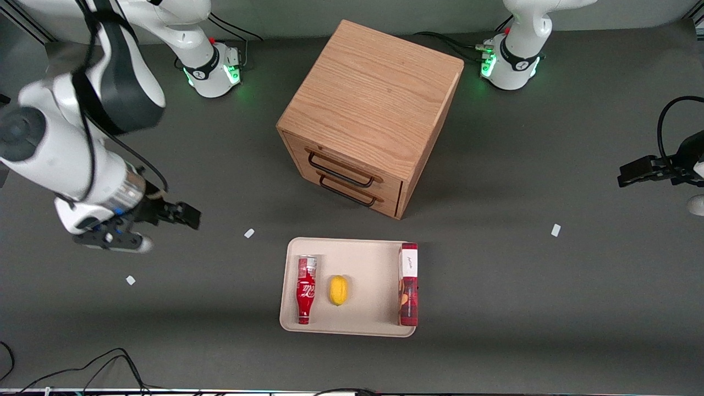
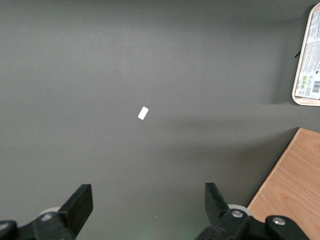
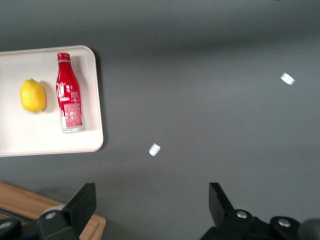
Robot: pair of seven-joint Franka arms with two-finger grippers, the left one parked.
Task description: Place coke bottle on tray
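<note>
Gripper (image 1: 184,214) fingers spread wide with nothing between them, hanging over bare table (image 1: 522,286) toward the working arm's end, well apart from the tray (image 1: 363,319). Its finger bases are cut off by the wrist view's edge; only the two dark tips show. Coke bottle (image 1: 306,289) lies flat inside the tray, along the rim closest to the gripper, cap toward the front camera, silver base toward the drawer cabinet (image 1: 369,115). Lemon (image 1: 338,290) just beside it, a narrow gap between, not touching. Red box (image 1: 408,284) lies along the tray rim farthest from the gripper; whether it overhangs is hard to tell. Open table between gripper and tray, only small white tape bits (image 1: 249,233) there. Cabinet farther from the camera than the tray, drawers shut.
</note>
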